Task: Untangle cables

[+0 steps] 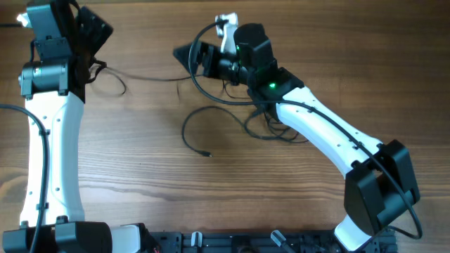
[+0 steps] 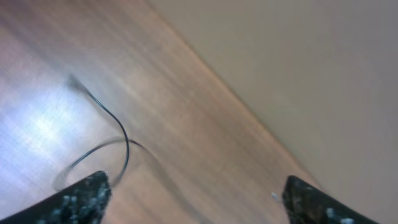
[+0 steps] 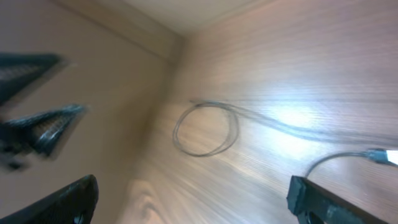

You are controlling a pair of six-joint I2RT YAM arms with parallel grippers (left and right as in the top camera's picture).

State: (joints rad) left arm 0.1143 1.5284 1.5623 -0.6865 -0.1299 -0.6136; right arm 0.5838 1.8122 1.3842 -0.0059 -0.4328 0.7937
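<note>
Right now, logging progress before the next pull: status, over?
Left tool open, empty. Right tool open, empty. Cables loose on table, partly bunched under right arm.

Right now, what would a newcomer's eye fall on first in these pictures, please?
The white right arm with its green light reaches across the wooden table, its gripper open. Under it lies a small tangle of thin black cables, with one loose cord curving out left to a tiny plug.

No readable text, labels or numbers.
</note>
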